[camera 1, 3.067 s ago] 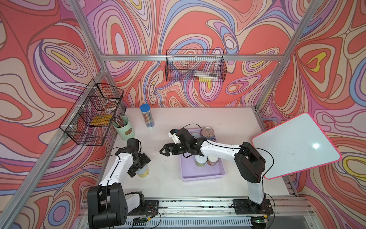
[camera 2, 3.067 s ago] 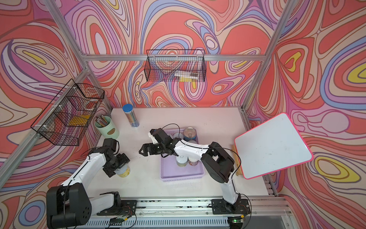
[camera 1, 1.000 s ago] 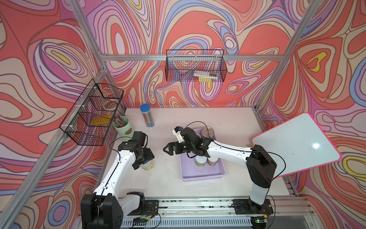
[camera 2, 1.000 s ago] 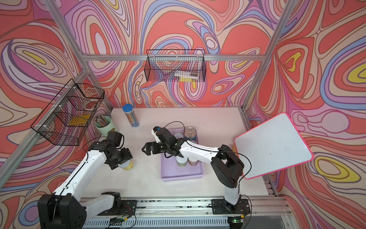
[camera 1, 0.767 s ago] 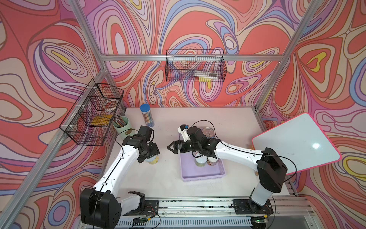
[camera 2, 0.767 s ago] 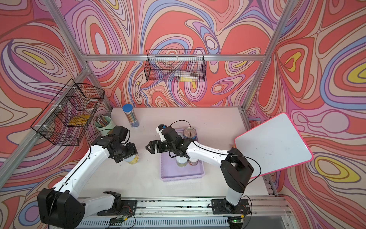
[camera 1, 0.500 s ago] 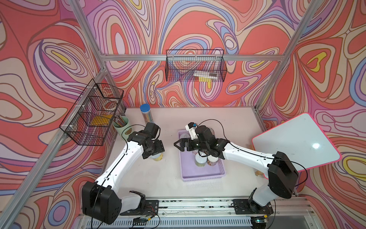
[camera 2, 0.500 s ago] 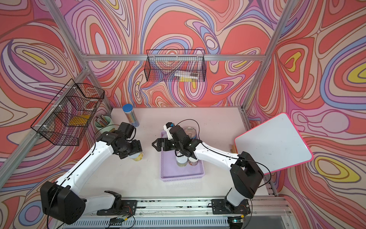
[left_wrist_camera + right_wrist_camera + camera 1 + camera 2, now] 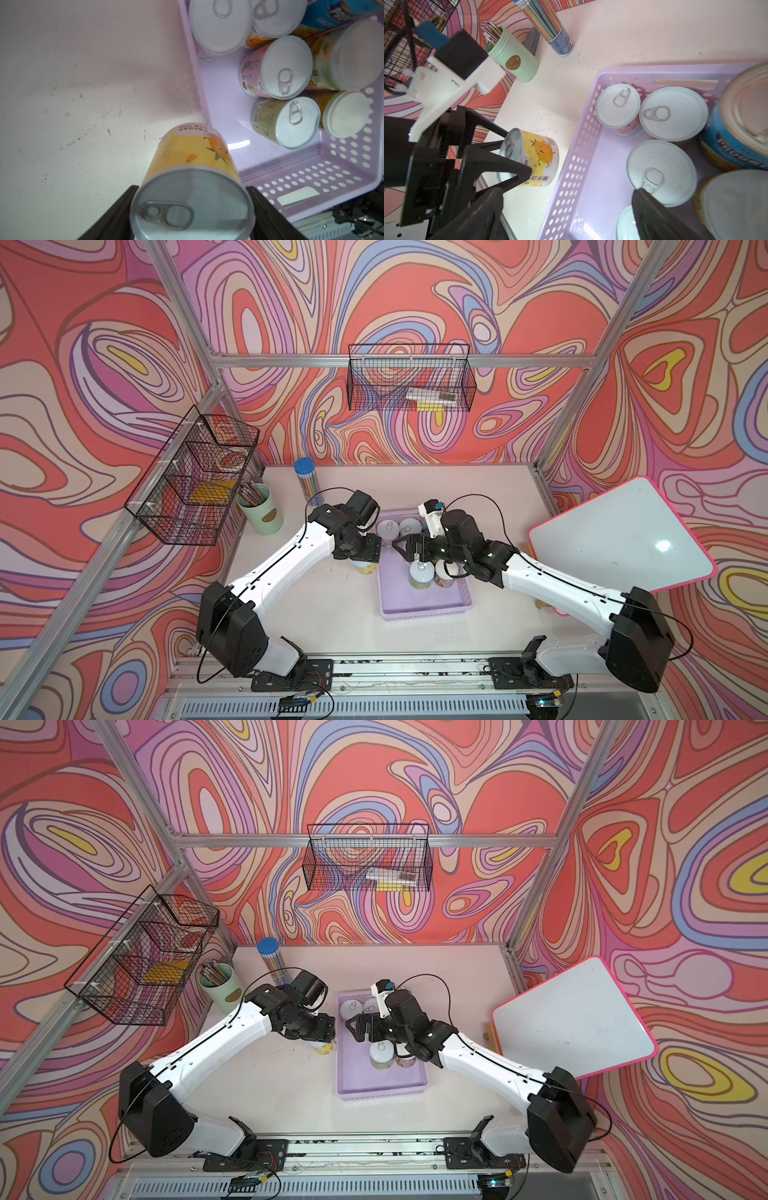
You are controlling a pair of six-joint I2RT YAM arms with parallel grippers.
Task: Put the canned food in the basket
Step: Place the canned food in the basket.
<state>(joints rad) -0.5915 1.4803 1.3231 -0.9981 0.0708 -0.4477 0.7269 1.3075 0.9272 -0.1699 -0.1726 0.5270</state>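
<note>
A yellow-labelled can (image 9: 193,158) with a silver pull-tab top hangs in my left gripper (image 9: 192,207), whose jaws are shut on its sides. In both top views the can (image 9: 366,569) (image 9: 324,1048) is just left of the lilac basket's (image 9: 424,610) (image 9: 382,1090) left wall. Several cans (image 9: 420,574) (image 9: 286,68) (image 9: 662,170) stand upright in the basket's far half, one of them a wider blue-labelled can (image 9: 733,149). My right gripper (image 9: 405,549) (image 9: 566,199) is open above the basket's left wall (image 9: 571,166), holding nothing and facing the held can (image 9: 533,158).
A pale green pencil cup (image 9: 262,510) and a clear blue-capped pencil tube (image 9: 306,481) stand at the back left. Black wire baskets (image 9: 195,481) (image 9: 409,383) hang on the walls. A pink-edged whiteboard (image 9: 619,539) leans at the right.
My left arm has carried the yellow can rightward from the table's left side to the basket's left wall. My right gripper, still open, has drawn back to the right over the basket.
</note>
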